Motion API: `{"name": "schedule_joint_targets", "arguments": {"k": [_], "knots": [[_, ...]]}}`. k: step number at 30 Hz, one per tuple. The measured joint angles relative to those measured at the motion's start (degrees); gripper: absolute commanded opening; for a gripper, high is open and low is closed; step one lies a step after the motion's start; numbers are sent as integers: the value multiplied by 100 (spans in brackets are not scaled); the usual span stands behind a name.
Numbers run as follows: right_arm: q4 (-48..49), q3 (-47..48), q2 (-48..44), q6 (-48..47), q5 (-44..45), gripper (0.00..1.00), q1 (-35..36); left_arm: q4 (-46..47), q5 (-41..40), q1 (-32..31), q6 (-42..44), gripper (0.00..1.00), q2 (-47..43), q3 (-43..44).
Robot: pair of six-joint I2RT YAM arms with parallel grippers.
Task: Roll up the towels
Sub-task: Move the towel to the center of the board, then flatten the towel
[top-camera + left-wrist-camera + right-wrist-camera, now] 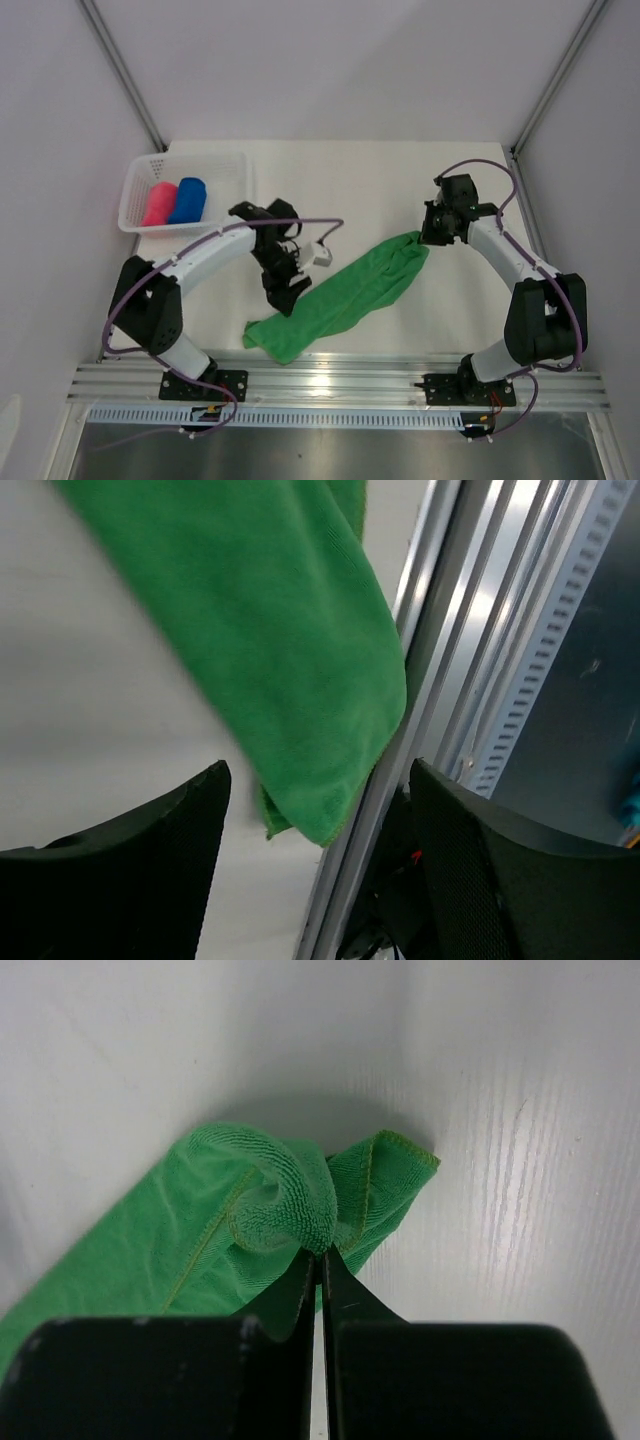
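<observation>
The green towel (340, 295) lies spread out to the right of the basket (135, 200). Its long axis runs diagonally, from an end nearer the arms to a far end well away from the basket. The right gripper (320, 1260) is pinched tight on that bunched far corner. The left gripper (285, 290) hangs over the towel's basket-side edge, its jaws spread wide and gripping nothing. Inside the basket, the pink towel (158, 203) and blue towel (188, 200) sit rolled side by side. Rolling probably has to follow that diagonal, and the left arm is nearer the free end.
</observation>
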Motion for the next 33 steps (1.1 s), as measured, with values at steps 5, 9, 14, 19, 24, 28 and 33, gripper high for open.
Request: {"name": "schedule_joint_targets", "arguments": {"k": [5, 9, 14, 19, 24, 28, 33], "knots": [[212, -238, 13, 2, -133, 0, -61, 719, -568, -1235, -48, 80, 59, -1309], [297, -343, 13, 0, -302, 0, -61, 1414, -1252, -1646, -153, 72, 127, -1762], [424, -483, -2, -4, -385, 0, -70, 2232, -2164, -1635, -245, 7, 184, -2074], [481, -844, -173, 2, -431, 0, -162, 2400, -2450, -1620, -310, 1, 140, -2127], [542, -1010, -260, 24, -450, 0, -310, 2463, -2787, -804, -258, 45, 533, -1351], [678, -1016, -256, 68, -474, 0, -354, 2765, -3147, -92, -162, 93, 811, -627], [855, -1016, -225, 87, -579, 0, -358, 2601, -3034, -59, 22, 91, 538, -522]]}}
